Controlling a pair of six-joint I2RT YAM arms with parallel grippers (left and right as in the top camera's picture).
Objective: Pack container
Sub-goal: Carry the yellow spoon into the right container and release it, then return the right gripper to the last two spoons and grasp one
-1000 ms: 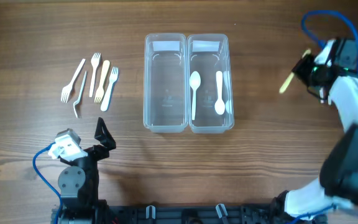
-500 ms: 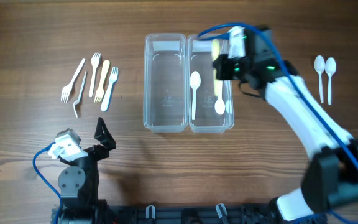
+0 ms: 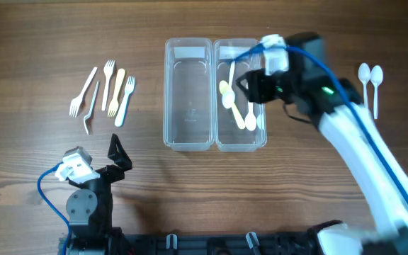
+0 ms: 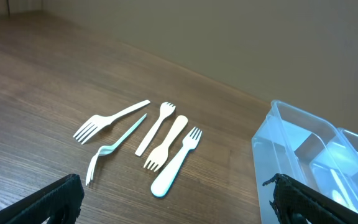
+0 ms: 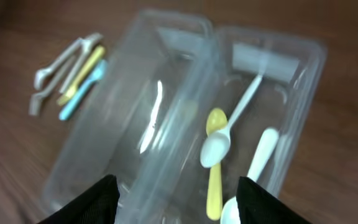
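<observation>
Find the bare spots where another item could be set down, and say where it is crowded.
Free: the left container, empty; the wood between it and the forks; the wide strip of table in front of both containers, right of the left arm. Crowded: the right container, with spoons inside and the right gripper over it; the fork cluster.

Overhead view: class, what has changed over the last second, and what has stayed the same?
The right hand swung in from the far right to above the right box, carrying a yellow spoon. It has let go: the spoon now lies in that box and the hand is open. The forks, the left box and the left hand stayed put.
</observation>
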